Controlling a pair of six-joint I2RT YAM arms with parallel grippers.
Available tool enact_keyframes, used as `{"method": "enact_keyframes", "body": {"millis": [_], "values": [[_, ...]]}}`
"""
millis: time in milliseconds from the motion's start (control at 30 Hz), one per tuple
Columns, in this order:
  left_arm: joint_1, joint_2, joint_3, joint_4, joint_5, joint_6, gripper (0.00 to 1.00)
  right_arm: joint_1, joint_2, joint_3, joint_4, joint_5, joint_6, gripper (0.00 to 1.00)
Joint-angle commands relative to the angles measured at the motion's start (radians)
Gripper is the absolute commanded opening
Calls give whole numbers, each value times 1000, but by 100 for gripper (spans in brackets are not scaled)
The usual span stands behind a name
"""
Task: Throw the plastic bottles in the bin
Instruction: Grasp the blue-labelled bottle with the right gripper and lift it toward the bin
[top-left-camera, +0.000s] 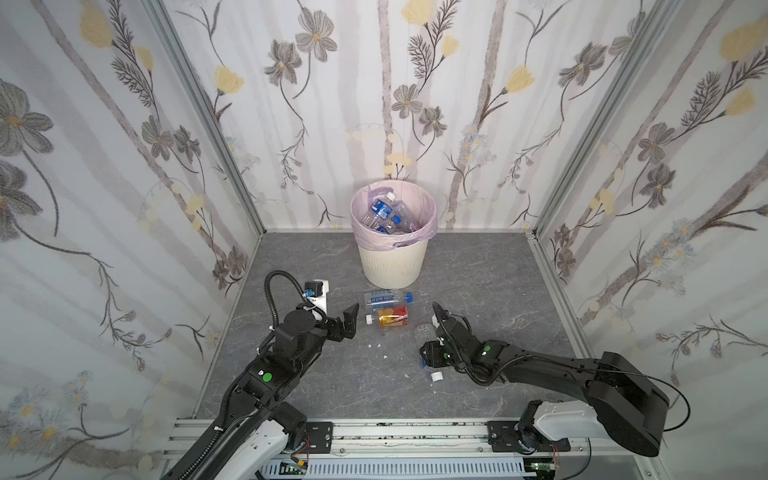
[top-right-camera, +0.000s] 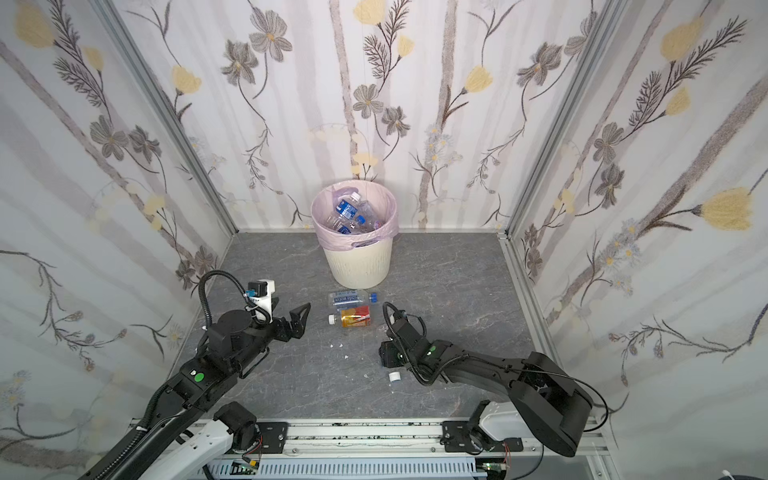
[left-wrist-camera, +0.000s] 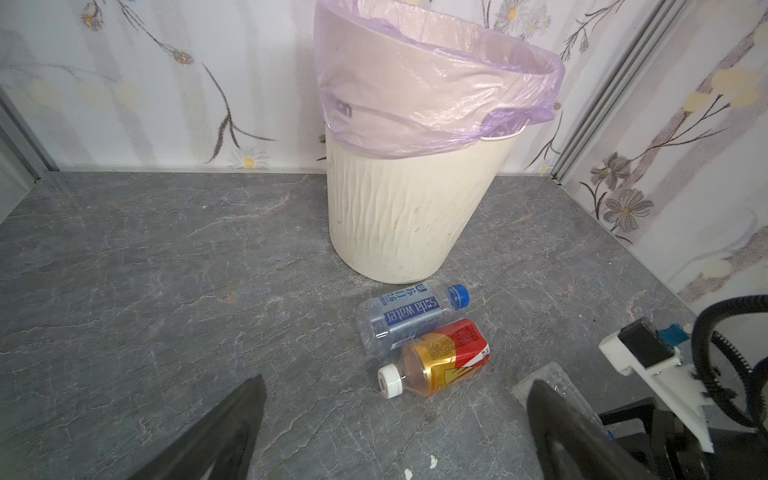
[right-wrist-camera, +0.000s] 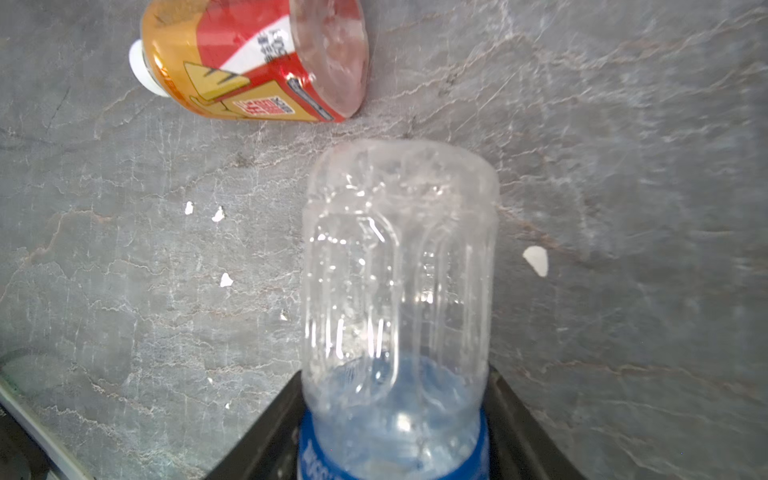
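Operator: Progress is being asked after; how much is being counted as done?

Observer: Several bottles (top-left-camera: 382, 210) are being shown inside the bin (top-left-camera: 392, 266), which is standing at the centre of both top views. Three more are being seen outside it, so the job is being judged well advanced but unfinished.

Operator: Where are those three being seen?

Observer: The soda water bottle (top-left-camera: 385, 298) and the red-orange bottle (top-left-camera: 392, 317) are lying side by side, touching, just below the bin in a top view. The clear bottle (right-wrist-camera: 399, 257) is being held to the lower right of that pair by the right gripper (top-left-camera: 435, 334). Its jaws are being pressed against both sides of the blue label. Whether the bottle is being raised off the floor (top-left-camera: 490, 282) cannot be told. The left gripper (top-left-camera: 350, 319) is being shown spread wide with nothing in it, just left of the pair.

Operator: What is being given by one view and not by another?

Observer: The bin's contents and the held bottle's white cap (top-left-camera: 436, 377) at lower centre are being shown only in the top views. In the left wrist view only the bin's ribbed outside and its liner (left-wrist-camera: 436, 95) are being shown, though the label wording is being made readable there. The grip is being made plain only in the right wrist view; in the top views it is being largely hidden by the right arm (top-left-camera: 540, 365)
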Motion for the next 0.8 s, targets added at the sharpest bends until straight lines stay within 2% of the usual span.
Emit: {"method": "enact_keyframes", "body": {"millis": [0, 133, 467, 633, 767], "values": [[2, 3, -1, 3, -5, -3, 100, 0, -71, 3, -3, 68, -44, 59], [2, 0, -2, 1, -10, -6, 100, -8, -197, 19, -7, 95, -82, 58], [3, 2, -2, 2, -10, -16, 100, -27, -487, 152, 117, 185, -314, 55], [2, -6, -2, 1, -10, -23, 100, -100, -470, 299, 107, 126, -375, 55], [2, -6, 5, 2, 0, -23, 100, -203, -319, 481, 107, 12, -411, 54]]}}
